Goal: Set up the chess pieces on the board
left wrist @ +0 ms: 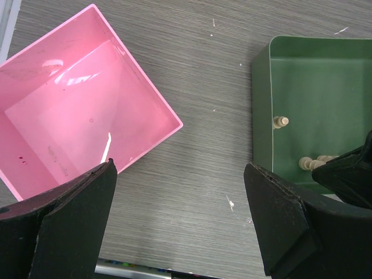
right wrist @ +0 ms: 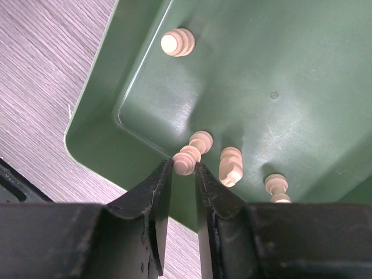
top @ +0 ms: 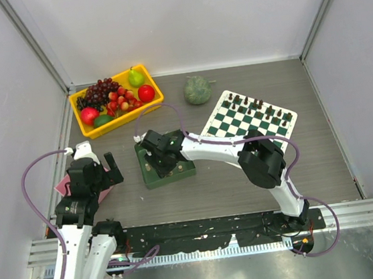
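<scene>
Right, nearest you on the left, your left tool [left wrist: 180, 174] hangs with its fingers spread wide and nothing between them. It hangs over the bare grey surface [left wrist: 192, 75], between the pink tray [left wrist: 70, 116] on its left and the green tray [right wrist: 279, 70] on its right. A little farther in, your right arm reaches leftward across the middle, and the right tool [right wrist: 183, 167] points down into the near corner of that green tray. Its fingers [right wrist: 157, 192] are drawn in to a narrow slot and pinch the head of one cream piece [right wrist: 186, 158] at their very tips. That piece lies on its side on the tray floor. Beside it to the right lie two more cream chess pieces [right wrist: 231, 164], also tipped over. Another one [right wrist: 178, 42] rests alone farther along the tray wall. Beyond the tray and to the right, the board [top: 228, 124] lies flat on the surface, turned at an angle. The dark pieces [top: 257, 104] stand in rows along its far side. At the far left sits a yellow bin [top: 130, 117] holding grapes [top: 100, 92], a pear [top: 136, 76] and a red apple [top: 146, 93]. A round green fruit [top: 197, 90] rests on the surface between the bin and the board's far corner.
</scene>
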Available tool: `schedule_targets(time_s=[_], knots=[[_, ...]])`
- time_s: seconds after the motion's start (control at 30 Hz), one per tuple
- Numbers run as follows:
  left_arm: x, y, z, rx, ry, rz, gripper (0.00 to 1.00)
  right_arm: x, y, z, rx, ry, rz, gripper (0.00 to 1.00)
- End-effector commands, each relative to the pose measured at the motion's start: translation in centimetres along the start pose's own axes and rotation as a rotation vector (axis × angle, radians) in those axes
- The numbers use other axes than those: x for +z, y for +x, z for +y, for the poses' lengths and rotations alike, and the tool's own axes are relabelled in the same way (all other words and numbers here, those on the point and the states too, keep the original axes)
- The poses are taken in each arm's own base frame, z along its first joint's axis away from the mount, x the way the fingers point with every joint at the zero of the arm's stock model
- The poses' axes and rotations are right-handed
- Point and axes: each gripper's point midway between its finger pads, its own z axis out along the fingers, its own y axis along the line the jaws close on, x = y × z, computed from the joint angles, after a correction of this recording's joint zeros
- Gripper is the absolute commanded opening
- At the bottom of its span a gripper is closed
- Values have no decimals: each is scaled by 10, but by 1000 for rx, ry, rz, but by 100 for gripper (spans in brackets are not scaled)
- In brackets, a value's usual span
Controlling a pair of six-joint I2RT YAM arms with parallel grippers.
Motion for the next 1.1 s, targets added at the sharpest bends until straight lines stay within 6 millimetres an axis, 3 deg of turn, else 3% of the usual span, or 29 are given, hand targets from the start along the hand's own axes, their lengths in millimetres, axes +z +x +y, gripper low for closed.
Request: schedule_targets(time_s=[0.0,0.23,0.6,0.87,1.07], knots=[[-3,-12,-2,-3,5,-39,99,-19,-24,8,-11,-15,-79,26],[-4,-12,-1,-3,6,-40,99,-56,-54,6,15,-12,-202,24],[-4,-12,-2,-3,7,-45,99,-92,-75,0,134,-159,-265,24],[-4,-12,0,-3,0,-43,99,-131,-75,-40,226,-142,-329,24],[-3,-12,-1,-1,4,-41,99,-164,-35,-96,336,-27,-354,24]])
